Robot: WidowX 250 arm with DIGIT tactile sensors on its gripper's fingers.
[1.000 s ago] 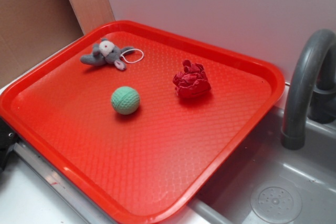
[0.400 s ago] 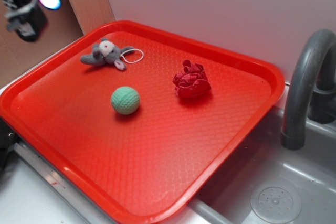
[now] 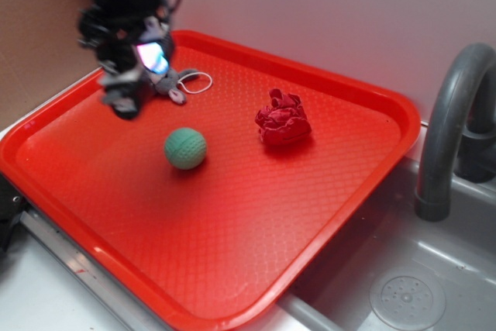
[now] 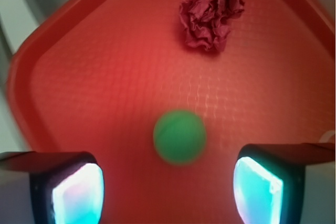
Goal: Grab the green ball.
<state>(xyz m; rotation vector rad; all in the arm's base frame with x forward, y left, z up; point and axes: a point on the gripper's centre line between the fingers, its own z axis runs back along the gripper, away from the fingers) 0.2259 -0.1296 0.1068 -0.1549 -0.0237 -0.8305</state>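
- The red tray (image 3: 341, 191) holds the green ball (image 3: 185, 148), a crumpled red cloth wad (image 3: 283, 119) and a grey mouse toy (image 3: 172, 85).
- The ball is mint-green, ridged, near the tray's middle.
- The claw (image 4: 168, 187) hangs above it, fingers spread apart.

Ball (image 3: 185, 148) near the tray's (image 3: 232, 269) middle; cloth wad (image 3: 283, 120) to its right, apart; plush mouse (image 3: 172, 87) behind it at the far left — partly hidden by the pincer (image 3: 133, 75). Sink (image 3: 434, 277) right of the tray — faucet (image 3: 453, 122) behind.
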